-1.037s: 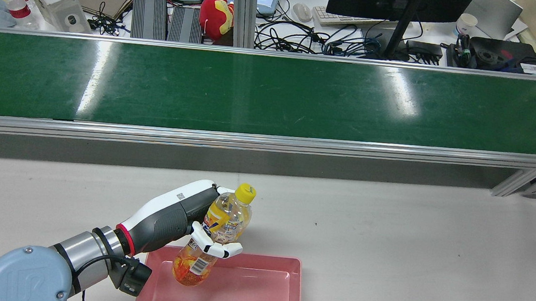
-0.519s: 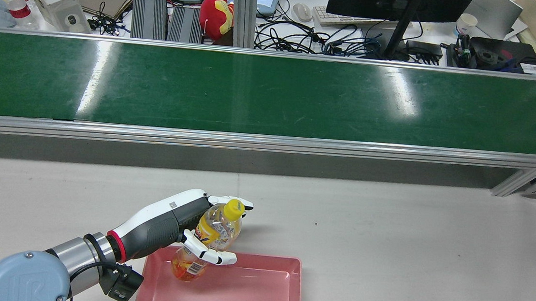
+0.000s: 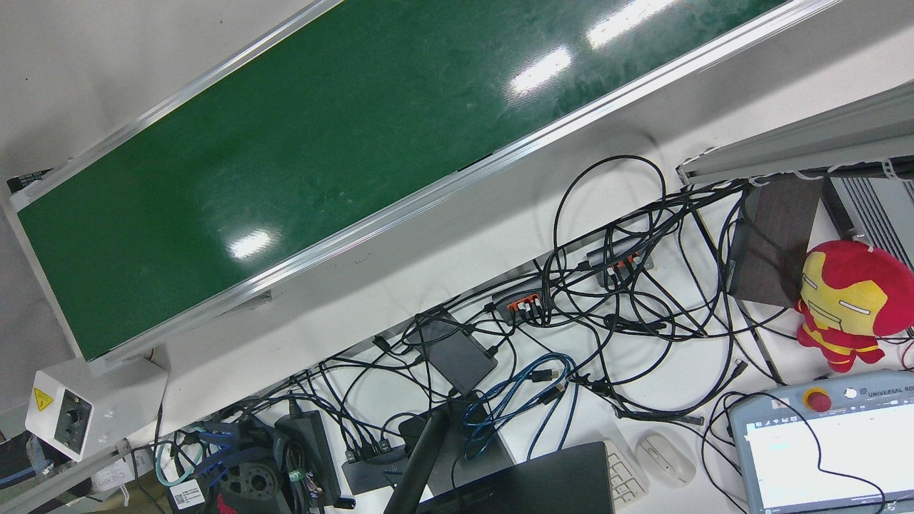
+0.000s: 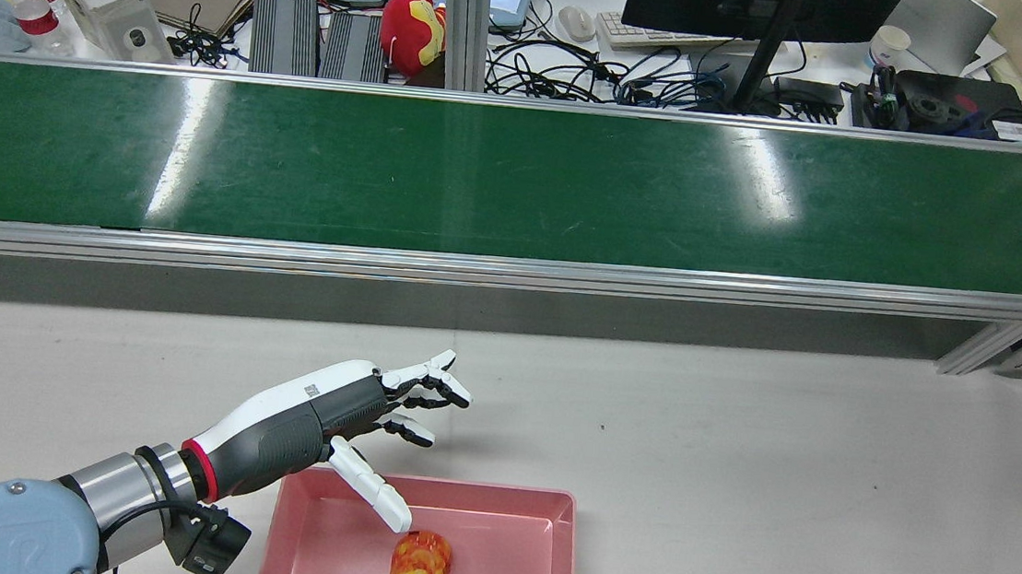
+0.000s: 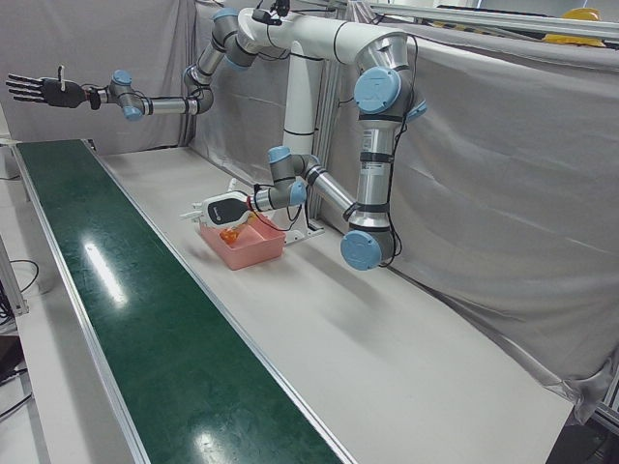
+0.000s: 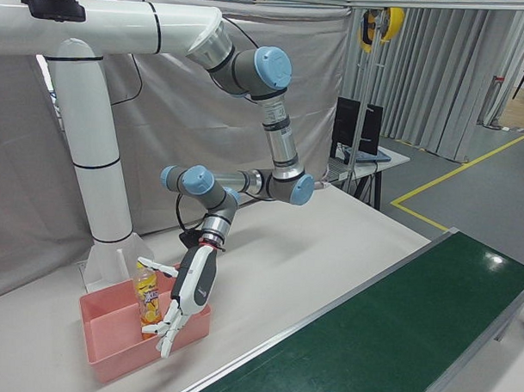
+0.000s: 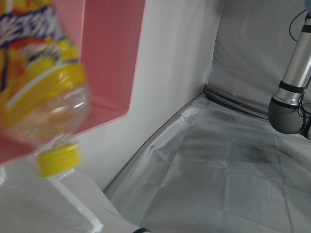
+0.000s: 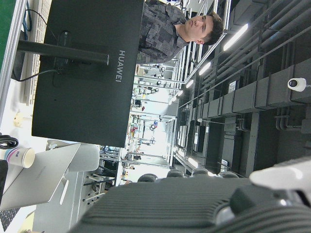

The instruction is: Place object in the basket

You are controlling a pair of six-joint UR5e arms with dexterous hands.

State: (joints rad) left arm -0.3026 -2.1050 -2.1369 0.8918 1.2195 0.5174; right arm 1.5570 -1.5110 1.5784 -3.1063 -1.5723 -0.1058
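The green conveyor (image 4: 520, 181) runs the full width of the rear view, beyond the white bench (image 4: 734, 491). On the bench near the robot sits the pink basket (image 4: 544, 549), a shallow tray. The left arm (image 4: 132, 494) reaches low across the bench to the basket's far left corner, and the left hand (image 4: 370, 413) hovers there with its fingers (image 4: 429, 377) spread apart, holding nothing. The right arm (image 5: 155, 101) is stretched out high above the conveyor's far end in the left-front view, and the right hand (image 5: 39, 90) is held flat with its fingers fanned wide, also empty. The bottle (image 4: 417, 570), orange with a yellow cap (image 7: 58, 158), is inside the basket, just beside the left hand but free of it; it is tipped over, its cap toward the robot.
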